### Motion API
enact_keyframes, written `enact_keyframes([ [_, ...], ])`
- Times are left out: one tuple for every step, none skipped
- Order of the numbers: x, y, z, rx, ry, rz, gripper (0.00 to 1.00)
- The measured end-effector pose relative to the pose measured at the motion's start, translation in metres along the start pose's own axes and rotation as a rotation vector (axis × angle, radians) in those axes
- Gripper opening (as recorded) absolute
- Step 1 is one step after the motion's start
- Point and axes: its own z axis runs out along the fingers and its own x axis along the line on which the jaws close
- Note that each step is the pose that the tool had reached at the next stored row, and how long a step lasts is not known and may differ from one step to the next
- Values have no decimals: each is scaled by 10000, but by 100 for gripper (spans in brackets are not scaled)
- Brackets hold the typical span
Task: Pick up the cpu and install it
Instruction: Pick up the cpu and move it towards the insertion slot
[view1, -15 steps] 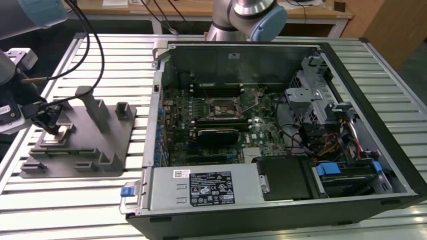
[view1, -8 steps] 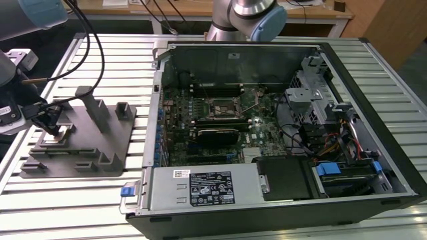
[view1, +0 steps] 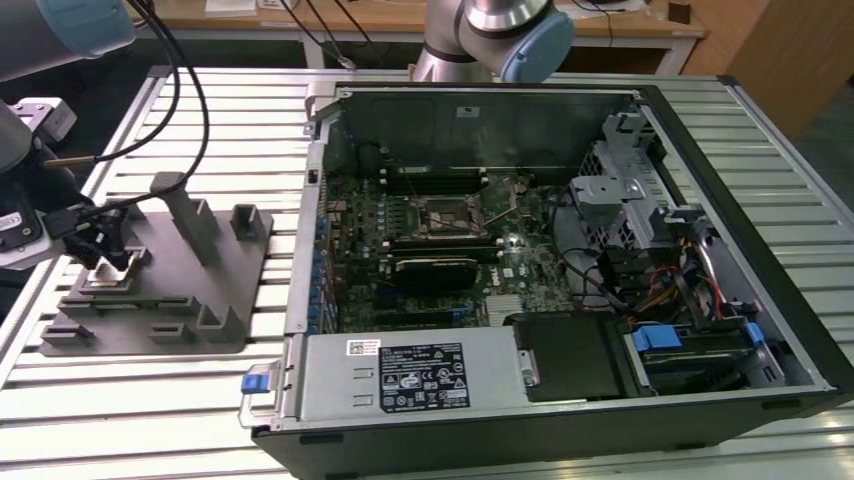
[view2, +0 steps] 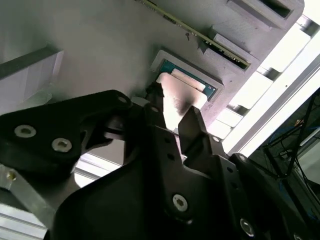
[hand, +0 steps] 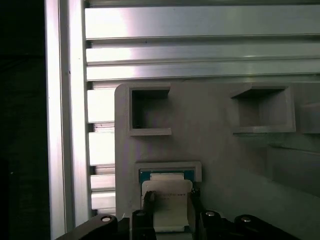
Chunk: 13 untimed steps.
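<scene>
The cpu, a small square chip with a pale metal top and a green edge, lies in a shallow recess of the grey plastic fixture. In both wrist views my gripper is down over it, with its black fingers against two opposite sides of the cpu. The chip is level with its recess. In the exterior view the gripper hangs low over the fixture at the exterior view's left. The black motherboard socket sits in the middle of the open computer case.
Upright posts rise from the fixture close to the gripper. Two empty square pockets lie beyond the cpu. The slatted aluminium table carries everything. Cables hang near the arm. Drive cages and wiring crowd the case's side at the exterior view's right.
</scene>
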Motion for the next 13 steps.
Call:
enact_keyframes([
  [0, 0, 0, 0, 0, 0, 41],
  [0, 0, 0, 0, 0, 0, 47],
  [0, 0, 0, 0, 0, 0, 53],
  [0, 0, 0, 0, 0, 0, 53],
  [0, 0, 0, 0, 0, 0, 58],
  [0, 0, 0, 0, 0, -1, 58],
  [0, 0, 0, 1, 0, 0, 65],
  [0, 0, 0, 1, 0, -1, 65],
  [0, 0, 2, 1, -1, 0, 65],
  [0, 0, 6, -1, -2, -21, 65],
  [1, 0, 9, -4, 2, -77, 65],
  [1, 0, 12, -7, 8, -148, 65],
  [1, -1, 17, -11, 11, -218, 65],
])
